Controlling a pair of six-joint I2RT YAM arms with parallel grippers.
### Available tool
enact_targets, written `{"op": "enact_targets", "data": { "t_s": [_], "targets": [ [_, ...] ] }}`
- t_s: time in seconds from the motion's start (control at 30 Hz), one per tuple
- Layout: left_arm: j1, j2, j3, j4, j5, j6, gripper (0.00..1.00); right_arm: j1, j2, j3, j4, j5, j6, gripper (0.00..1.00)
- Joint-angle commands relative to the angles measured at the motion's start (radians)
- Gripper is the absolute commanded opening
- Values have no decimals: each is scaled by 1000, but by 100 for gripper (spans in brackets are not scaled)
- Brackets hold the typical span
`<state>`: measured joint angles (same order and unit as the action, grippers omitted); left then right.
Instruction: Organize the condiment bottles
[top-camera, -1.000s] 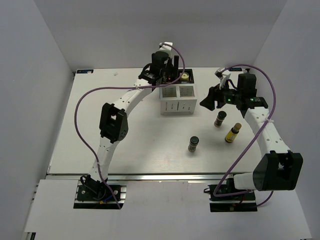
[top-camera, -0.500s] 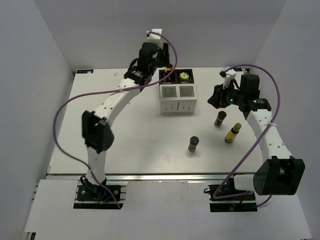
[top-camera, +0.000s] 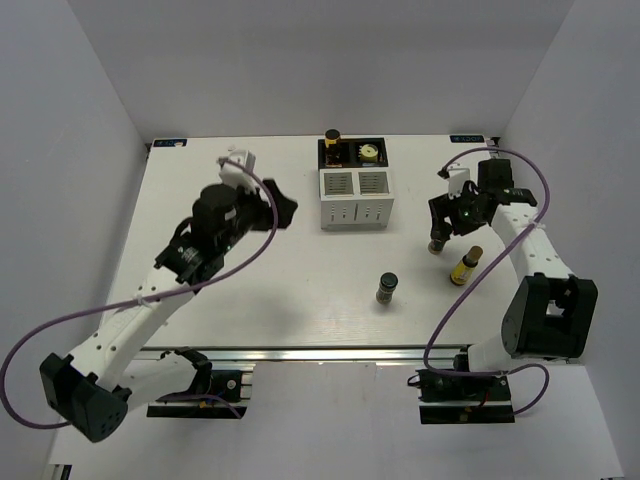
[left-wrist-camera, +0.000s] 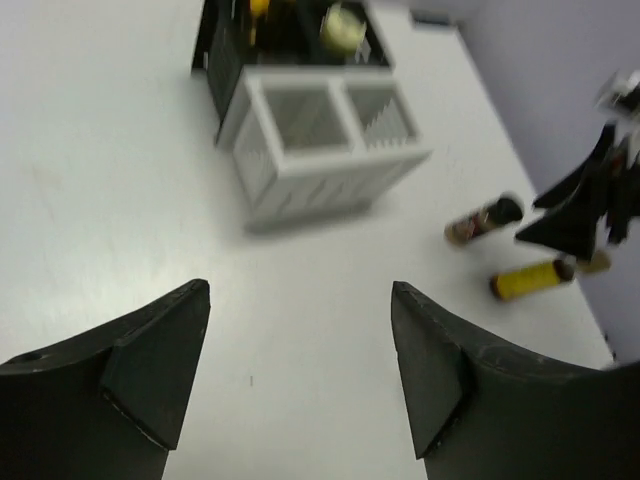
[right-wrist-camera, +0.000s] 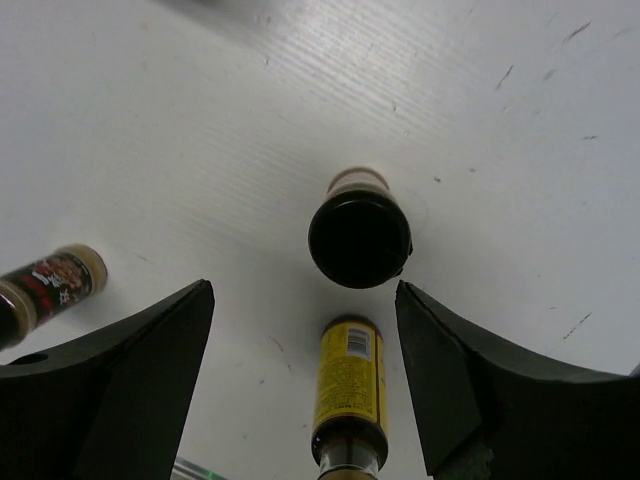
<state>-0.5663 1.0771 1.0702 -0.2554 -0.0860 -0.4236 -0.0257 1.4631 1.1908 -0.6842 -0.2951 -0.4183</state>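
Three condiment bottles stand on the white table: a brown one with a black cap (top-camera: 438, 240) (right-wrist-camera: 360, 240), a bright yellow one (top-camera: 464, 266) (right-wrist-camera: 350, 385) and a dark green one (top-camera: 387, 288). Two more sit at the back of the white rack (top-camera: 355, 198): a yellow-and-brown one (top-camera: 333, 140) and a cream-topped one (top-camera: 370, 153). My right gripper (top-camera: 441, 214) (right-wrist-camera: 302, 290) hangs open just above the brown bottle, touching nothing. My left gripper (top-camera: 284, 210) (left-wrist-camera: 300, 295) is open and empty, left of the rack (left-wrist-camera: 320, 150).
White walls close in the table on the left, back and right. A dark bottle with a red label (right-wrist-camera: 45, 288) shows at the left edge of the right wrist view. The left wrist view also catches the brown bottle (left-wrist-camera: 482, 220) and the yellow bottle (left-wrist-camera: 530, 281).
My left arm has pulled back from the rack's rear to the table's left side, leaving the yellow-and-brown bottle there. My right gripper has come down over the brown bottle and opened wider.
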Motion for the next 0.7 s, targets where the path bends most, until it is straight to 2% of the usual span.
{"op": "enact_targets", "data": {
  "t_s": [0.0, 0.17, 0.37, 0.47, 0.6, 0.67],
  "targets": [
    [-4, -95, -156, -87, 71, -139, 83, 0, 28, 38, -43, 28, -79, 79],
    [-4, -232, -303, -96, 55, -220, 85, 0, 94, 72, -14, 69, -80, 78],
    [-4, -224, -339, -85, 78, -239, 85, 0, 170, 99, 17, 54, -74, 72],
    [-4, -189, -331, -82, 100, -239, 85, 0, 197, 113, 17, 33, -68, 65],
    [-4, -166, -328, -64, 132, -239, 85, 0, 198, 113, 15, 16, -83, 45],
    [-4, -164, -335, -56, 141, -239, 85, 0, 186, 112, 20, 5, -112, 32]
  ]
}}
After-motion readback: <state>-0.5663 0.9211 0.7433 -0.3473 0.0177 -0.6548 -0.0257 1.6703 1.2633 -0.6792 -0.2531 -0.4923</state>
